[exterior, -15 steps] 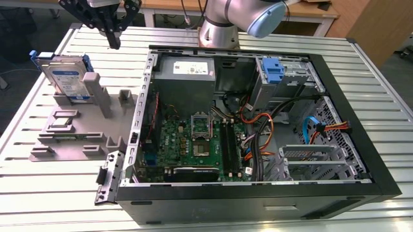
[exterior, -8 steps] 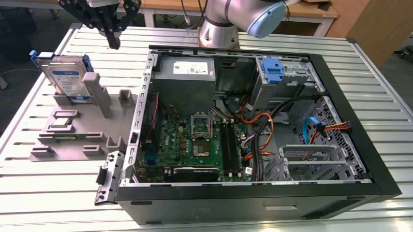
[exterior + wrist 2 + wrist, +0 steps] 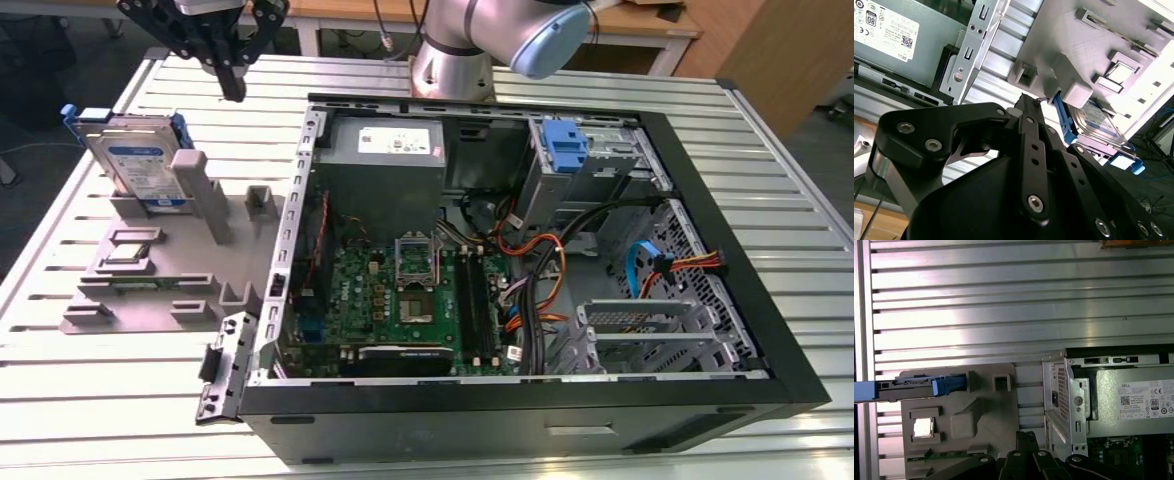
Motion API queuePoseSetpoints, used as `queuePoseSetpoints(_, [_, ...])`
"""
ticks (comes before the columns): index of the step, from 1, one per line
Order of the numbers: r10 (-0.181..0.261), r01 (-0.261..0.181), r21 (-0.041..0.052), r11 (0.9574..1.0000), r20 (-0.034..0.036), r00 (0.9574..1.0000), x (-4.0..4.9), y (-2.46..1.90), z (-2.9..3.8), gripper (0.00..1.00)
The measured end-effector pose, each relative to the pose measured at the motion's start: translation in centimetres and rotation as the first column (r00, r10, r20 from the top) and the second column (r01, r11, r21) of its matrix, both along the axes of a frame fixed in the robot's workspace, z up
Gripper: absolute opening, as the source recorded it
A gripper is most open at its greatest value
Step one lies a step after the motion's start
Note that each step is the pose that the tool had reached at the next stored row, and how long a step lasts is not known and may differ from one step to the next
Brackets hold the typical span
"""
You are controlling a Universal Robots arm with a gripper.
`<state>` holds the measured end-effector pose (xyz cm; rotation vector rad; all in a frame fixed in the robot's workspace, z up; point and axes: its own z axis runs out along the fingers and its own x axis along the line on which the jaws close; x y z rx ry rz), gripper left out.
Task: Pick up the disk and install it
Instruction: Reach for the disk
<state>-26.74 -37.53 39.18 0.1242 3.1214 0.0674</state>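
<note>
The disk [image 3: 140, 165] stands on edge in a grey holder [image 3: 174, 275] on the table, at the exterior view's left of the open computer case [image 3: 534, 400]. Its blue-and-white label faces forward and blue rails run along its sides. My gripper [image 3: 234, 92] hangs above the table behind the holder, a little toward the case from the disk. It is shut with nothing in it. In the first wrist view the disk [image 3: 909, 386] shows edge-on, away from my gripper [image 3: 1026, 435]. The second wrist view has the disk [image 3: 1099, 125] beyond my gripper [image 3: 1029, 98].
Inside the case, a grey power supply [image 3: 380, 150] sits at the back, with the green motherboard [image 3: 400, 290] in front of it. A drive cage [image 3: 607, 150] carries a blue bracket [image 3: 567, 140] at the back right. Cables [image 3: 561, 260] cross the middle. The arm's base [image 3: 461, 60] stands behind the case.
</note>
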Motion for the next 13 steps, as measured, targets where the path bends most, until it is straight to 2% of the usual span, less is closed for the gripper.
queuePoseSetpoints(13, [0.000, 0.000, 0.0001, 1.0000, 0.0000, 1.0000, -0.33, 0.00, 0.00, 0.10])
